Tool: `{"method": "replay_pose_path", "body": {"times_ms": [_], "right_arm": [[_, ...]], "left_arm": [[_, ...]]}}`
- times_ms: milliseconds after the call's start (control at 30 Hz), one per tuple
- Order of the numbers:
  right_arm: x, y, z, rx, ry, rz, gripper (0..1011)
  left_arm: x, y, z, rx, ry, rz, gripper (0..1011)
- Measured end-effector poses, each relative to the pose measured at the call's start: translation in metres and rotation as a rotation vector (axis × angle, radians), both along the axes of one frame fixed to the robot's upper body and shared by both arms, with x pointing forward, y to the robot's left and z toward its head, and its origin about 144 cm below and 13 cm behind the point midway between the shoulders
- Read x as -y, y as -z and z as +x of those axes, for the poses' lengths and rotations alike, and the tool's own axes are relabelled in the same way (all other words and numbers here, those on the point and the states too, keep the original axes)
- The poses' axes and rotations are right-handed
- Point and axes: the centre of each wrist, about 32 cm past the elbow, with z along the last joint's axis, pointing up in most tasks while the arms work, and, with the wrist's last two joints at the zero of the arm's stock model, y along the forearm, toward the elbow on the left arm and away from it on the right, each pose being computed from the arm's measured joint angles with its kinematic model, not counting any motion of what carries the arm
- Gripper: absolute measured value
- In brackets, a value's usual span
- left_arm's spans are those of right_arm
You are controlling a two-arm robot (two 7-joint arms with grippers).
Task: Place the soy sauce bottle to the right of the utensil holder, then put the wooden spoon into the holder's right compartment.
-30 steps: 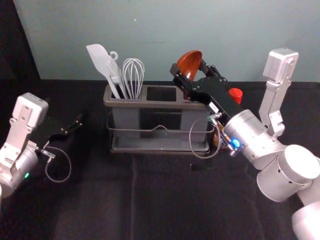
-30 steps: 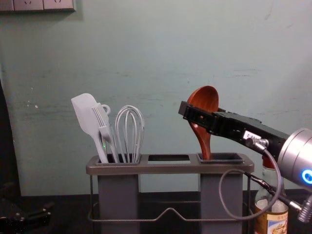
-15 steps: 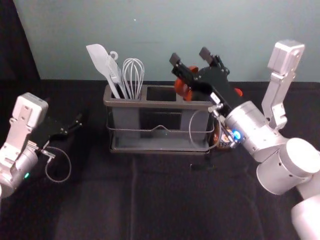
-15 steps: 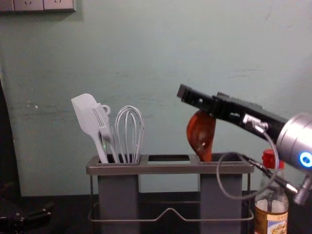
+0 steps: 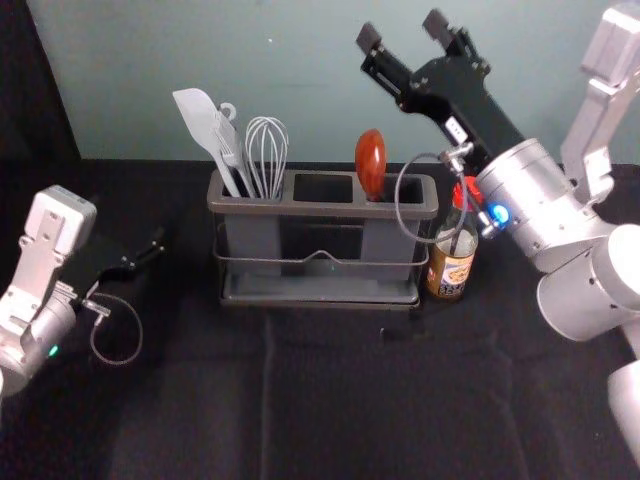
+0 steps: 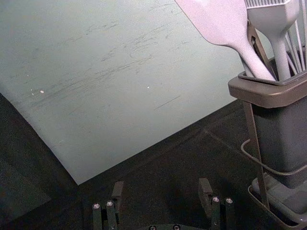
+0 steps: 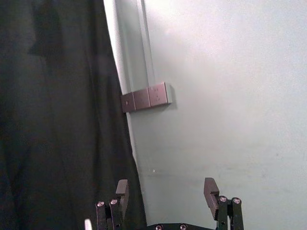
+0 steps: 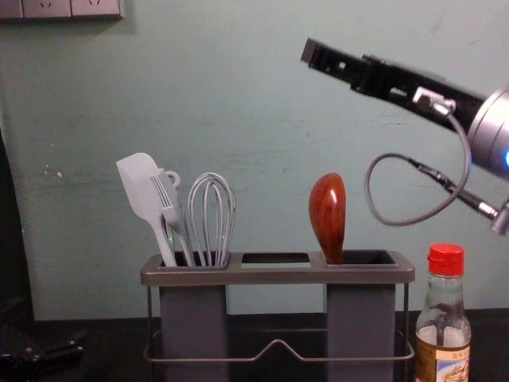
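Your wooden spoon (image 8: 327, 215) is standing in the right compartment of the utensil holder (image 8: 278, 274), its glossy reddish-brown bowl facing upward and its handle presumably running down inside. The soy sauce bottle (image 8: 445, 318) is standing upright just right of the holder, showing you a red cap, clear glass and a printed label. Your right gripper (image 5: 402, 32) is hovering above the spoon, apart from it, jaws spreading wide. Your left gripper (image 5: 128, 222) is sitting parked left of the holder, jaws also spreading.
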Motion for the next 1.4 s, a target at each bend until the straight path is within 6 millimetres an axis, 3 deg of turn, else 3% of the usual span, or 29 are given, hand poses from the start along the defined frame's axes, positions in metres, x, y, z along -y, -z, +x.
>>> {"method": "replay_pose_path", "body": {"times_ms": [433, 733, 933, 1400], "right_arm": [[0.019, -0.010, 0.001, 0.039, 0.054, -0.016, 1004], [0.071, -0.017, 0.002, 0.036, 0.198, -0.031, 1004], [0.097, 0.004, -0.003, -0.046, 0.300, -0.091, 1004], [0.117, 0.069, -0.015, -0.276, 0.338, -0.160, 1004]], "left_arm": [[0.000, 0.000, 0.000, 0.000, 0.000, 0.000, 1000], [0.000, 0.000, 0.000, 0.000, 0.000, 0.000, 1000], [0.000, 0.000, 0.000, 0.000, 0.000, 0.000, 1000], [0.000, 0.000, 0.000, 0.000, 0.000, 0.000, 1000]]}}
